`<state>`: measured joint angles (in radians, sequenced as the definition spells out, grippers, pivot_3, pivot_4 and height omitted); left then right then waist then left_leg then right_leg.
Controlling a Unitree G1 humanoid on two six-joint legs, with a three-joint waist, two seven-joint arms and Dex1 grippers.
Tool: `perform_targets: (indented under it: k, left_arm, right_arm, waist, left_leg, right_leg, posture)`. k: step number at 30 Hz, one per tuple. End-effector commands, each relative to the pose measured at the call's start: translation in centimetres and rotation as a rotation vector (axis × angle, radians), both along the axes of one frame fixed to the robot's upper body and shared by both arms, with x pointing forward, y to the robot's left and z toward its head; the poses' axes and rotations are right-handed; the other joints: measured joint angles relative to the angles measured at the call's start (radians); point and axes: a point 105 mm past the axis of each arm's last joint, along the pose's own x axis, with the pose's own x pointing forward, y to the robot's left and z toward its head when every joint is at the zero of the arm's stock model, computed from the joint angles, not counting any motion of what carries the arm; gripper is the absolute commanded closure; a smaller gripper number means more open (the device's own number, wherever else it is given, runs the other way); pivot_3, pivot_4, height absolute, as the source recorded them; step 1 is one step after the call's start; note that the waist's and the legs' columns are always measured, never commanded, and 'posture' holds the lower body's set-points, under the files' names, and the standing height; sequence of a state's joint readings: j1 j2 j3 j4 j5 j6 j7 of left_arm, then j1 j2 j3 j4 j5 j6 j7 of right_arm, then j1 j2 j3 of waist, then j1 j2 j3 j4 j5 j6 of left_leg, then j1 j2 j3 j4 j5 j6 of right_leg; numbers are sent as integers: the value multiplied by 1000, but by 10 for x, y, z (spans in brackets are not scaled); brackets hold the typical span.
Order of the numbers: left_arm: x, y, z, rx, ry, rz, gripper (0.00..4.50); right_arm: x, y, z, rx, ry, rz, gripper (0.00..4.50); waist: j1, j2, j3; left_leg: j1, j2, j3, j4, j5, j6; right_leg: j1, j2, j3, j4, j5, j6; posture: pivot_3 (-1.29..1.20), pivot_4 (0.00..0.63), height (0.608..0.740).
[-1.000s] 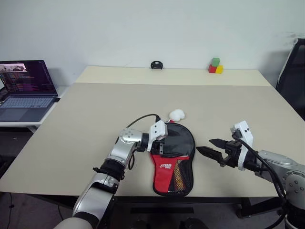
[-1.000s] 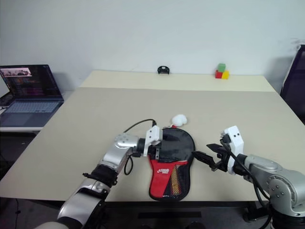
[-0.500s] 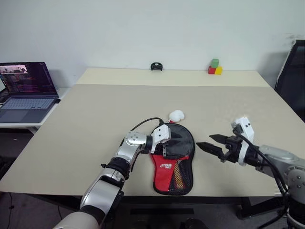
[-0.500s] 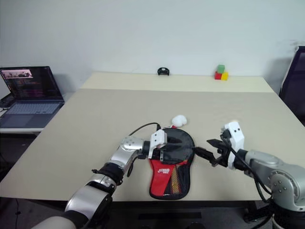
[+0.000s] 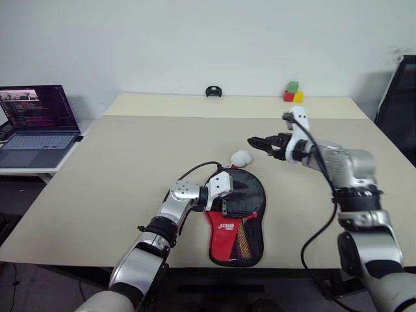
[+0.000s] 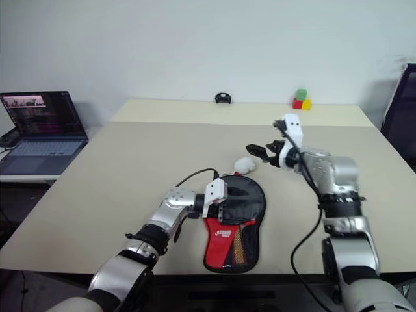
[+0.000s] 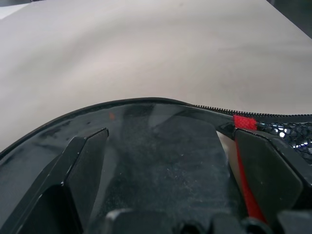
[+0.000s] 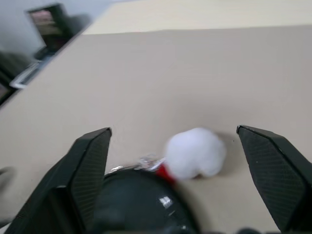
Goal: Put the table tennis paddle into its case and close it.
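Lying near table's (image 5: 97, 169) front edge, case (image 5: 237, 218) showing paddle's black face (image 7: 161, 161) inside. Left gripper (image 5: 224, 195) spreading wide over it, gripping nothing. Right gripper (image 5: 260, 143) gaping empty above white pom-pom (image 5: 241, 156); risking snagging pom-pom, dragging case.

Work surface: a beige table (image 5: 130, 156), with a second, paler table (image 5: 247, 104) butted against its far edge. On the near table lies the case (image 5: 237, 218), black with a red panel and mesh pocket, its narrow end toward the front edge; a fluffy white ball (image 5: 241, 156) rests at its far end, touching or just beside it. On the far table sit a small black object (image 5: 213, 90) and, well to its right, stacked red, yellow and green blocks (image 5: 293, 91).
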<state>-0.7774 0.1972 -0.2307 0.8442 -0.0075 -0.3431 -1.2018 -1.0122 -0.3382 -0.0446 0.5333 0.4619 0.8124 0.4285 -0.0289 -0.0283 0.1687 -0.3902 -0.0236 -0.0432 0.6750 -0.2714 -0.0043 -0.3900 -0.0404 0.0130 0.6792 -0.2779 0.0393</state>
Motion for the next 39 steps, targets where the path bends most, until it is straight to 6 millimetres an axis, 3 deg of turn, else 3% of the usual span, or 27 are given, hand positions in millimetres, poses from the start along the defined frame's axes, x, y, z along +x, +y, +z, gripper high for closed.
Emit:
perform_targets:
  k: [1, 8, 18, 29, 33, 39]
  left_arm:
    - [-8, 3, -16, 52, 37, -10, 15]
    - [-11, 10, -16, 60, 35, 4, 15]
    - [-14, 16, -15, 68, 26, 29, 15]
    - [-16, 24, -16, 77, 26, 67, 15]
    - [-16, 25, -17, 83, 26, 69, 0]
    - [-16, 24, -20, 89, 27, 67, 0]
  right_arm:
    - [17, 6, 6, -22, -58, -22, 0]
    - [36, 26, -5, -20, -70, -82, 0]
    - [33, 60, -36, -130, -94, -68, 0]
    - [31, 64, -54, -310, -142, -72, 0]
    - [30, 62, -59, -399, -167, -60, 921]
    - [27, 66, -68, -423, -149, -34, 3014]
  waist:
    - [-1, 0, 0]
    - [-4, 1, 1]
    - [-8, 2, 0]
    - [-21, 3, 0]
    - [-24, 3, 0]
    - [-24, 4, -2]
  left_leg:
    - [0, 0, 0, 0, 0, 0]
    - [0, 0, 1, -2, 0, 0]
    - [-1, 0, 5, -10, 1, -1]
    - [-5, 0, 6, -11, 2, -3]
    - [-5, 0, 6, -11, 2, -3]
    - [-5, 0, 6, -11, 3, -4]
  right_leg:
    - [0, 0, 0, 0, 0, 0]
    - [-2, -2, 2, 0, 0, 0]
    - [-9, -5, 4, 1, 0, -1]
    - [-15, -5, 5, 1, 0, -1]
    - [-15, -5, 5, 1, 0, -1]
    - [-15, -5, 5, 2, 0, -1]
  posture:
    - [0, 150, 740]
    - [0, 150, 740]
    - [0, 150, 740]
    - [0, 150, 740]
    - [0, 150, 740]
    - [0, 150, 740]
